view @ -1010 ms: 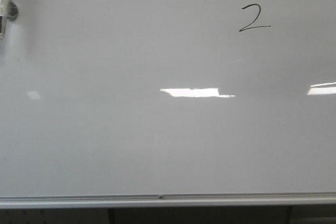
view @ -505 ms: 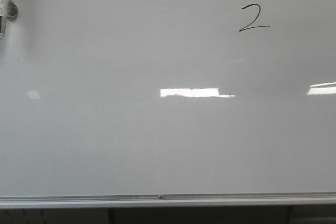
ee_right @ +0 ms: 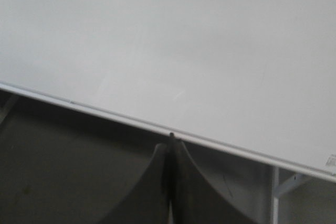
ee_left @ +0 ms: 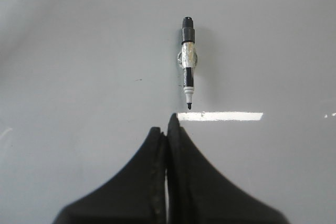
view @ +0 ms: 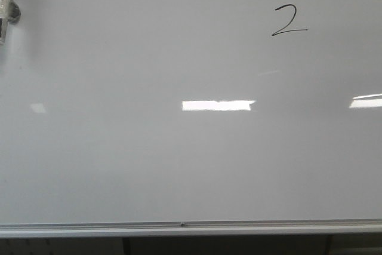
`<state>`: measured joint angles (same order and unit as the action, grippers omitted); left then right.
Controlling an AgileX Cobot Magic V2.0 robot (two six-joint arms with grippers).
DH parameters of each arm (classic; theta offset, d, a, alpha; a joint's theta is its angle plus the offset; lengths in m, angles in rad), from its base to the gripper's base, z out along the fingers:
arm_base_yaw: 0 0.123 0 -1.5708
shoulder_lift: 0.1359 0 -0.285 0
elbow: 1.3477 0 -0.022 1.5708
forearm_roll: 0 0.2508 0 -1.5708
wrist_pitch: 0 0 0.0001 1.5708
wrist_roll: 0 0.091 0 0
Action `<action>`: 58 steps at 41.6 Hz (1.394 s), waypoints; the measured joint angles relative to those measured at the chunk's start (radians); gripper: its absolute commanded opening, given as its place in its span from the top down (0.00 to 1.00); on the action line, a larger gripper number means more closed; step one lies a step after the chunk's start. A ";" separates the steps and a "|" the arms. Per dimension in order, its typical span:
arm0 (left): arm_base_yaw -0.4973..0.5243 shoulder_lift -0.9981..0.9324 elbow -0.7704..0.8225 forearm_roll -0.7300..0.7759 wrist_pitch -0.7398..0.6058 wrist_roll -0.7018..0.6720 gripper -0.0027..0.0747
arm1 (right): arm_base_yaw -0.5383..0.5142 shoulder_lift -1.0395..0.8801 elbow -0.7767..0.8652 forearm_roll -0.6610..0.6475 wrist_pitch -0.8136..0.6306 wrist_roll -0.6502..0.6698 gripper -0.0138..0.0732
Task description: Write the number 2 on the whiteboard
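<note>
Nothing moved on the whiteboard (view: 149,165) since a moment ago; number 2 (view: 289,20) finished far right, marker (ee_left: 188,61) resting. Left hand (ee_left: 167,127) and right hand (ee_right: 170,145) pressed together, empty.

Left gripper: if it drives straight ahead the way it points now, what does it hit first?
Probably the marker, tip first; it lies almost dead ahead of the shut left gripper on the whiteboard. Height above the board is unclear.

Whiteboard (view: 149,165) — number 2 (view: 289,20) drawn, marker (ee_left: 188,61) lying on it

light reflection (view: 218,105) shortened, faint streak (view: 267,73) shifted lower
</note>
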<state>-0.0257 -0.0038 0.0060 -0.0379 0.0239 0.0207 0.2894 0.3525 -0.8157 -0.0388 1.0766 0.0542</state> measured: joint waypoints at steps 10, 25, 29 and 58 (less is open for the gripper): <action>0.000 0.000 0.000 0.000 0.000 0.000 0.99 | -0.158 -0.176 0.362 -0.004 -0.486 0.000 0.92; 0.000 0.000 0.000 0.000 0.000 0.000 0.99 | -0.268 -0.352 0.797 -0.007 -0.929 0.000 0.92; 0.000 0.000 0.000 0.000 0.000 0.000 0.99 | -0.268 -0.360 0.835 -0.008 -0.977 0.000 0.92; 0.000 0.000 0.000 0.000 0.002 0.000 0.99 | -0.289 -0.364 0.842 -0.010 -1.037 0.020 0.92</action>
<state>-0.0257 -0.0038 0.0060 -0.0379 0.0258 0.0207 0.0000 -0.0113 0.0260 -0.0489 0.0398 0.0747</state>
